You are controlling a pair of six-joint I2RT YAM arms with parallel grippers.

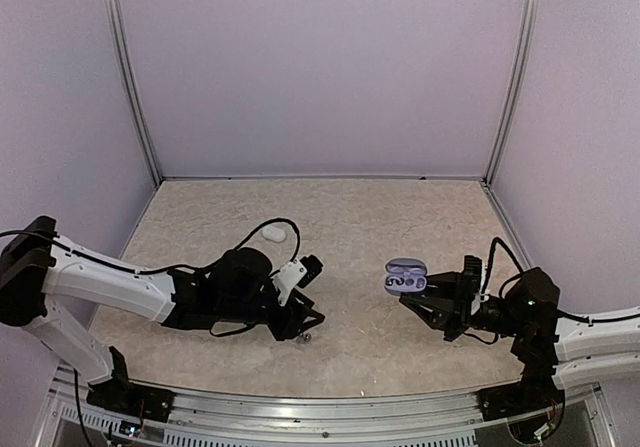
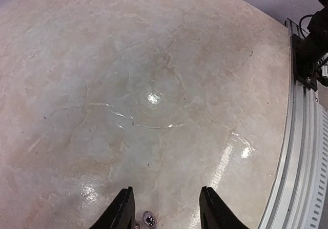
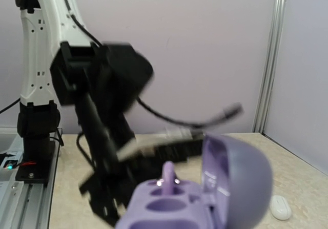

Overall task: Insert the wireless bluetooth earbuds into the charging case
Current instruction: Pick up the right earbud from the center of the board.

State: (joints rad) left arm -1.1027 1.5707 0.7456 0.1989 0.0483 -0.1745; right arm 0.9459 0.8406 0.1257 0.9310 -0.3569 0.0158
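Observation:
My right gripper (image 1: 428, 295) is shut on the open purple charging case (image 1: 405, 276) and holds it above the table. In the right wrist view the case (image 3: 174, 208) has its lid (image 3: 238, 183) up, and a purple earbud (image 3: 168, 175) stands stem-up in one socket. The other sockets look empty. My left gripper (image 1: 303, 322) is open and low over the table. A dark purple-grey earbud (image 2: 148, 219) lies between its fingers (image 2: 124, 208), close to the left one, and shows in the top view (image 1: 306, 338). The white earbuds are out of view.
A closed white oval case (image 1: 273, 233) lies on the table behind the left arm and shows in the right wrist view (image 3: 280, 207). The metal rail (image 2: 302, 152) runs along the table's near edge. Side and back walls enclose the table.

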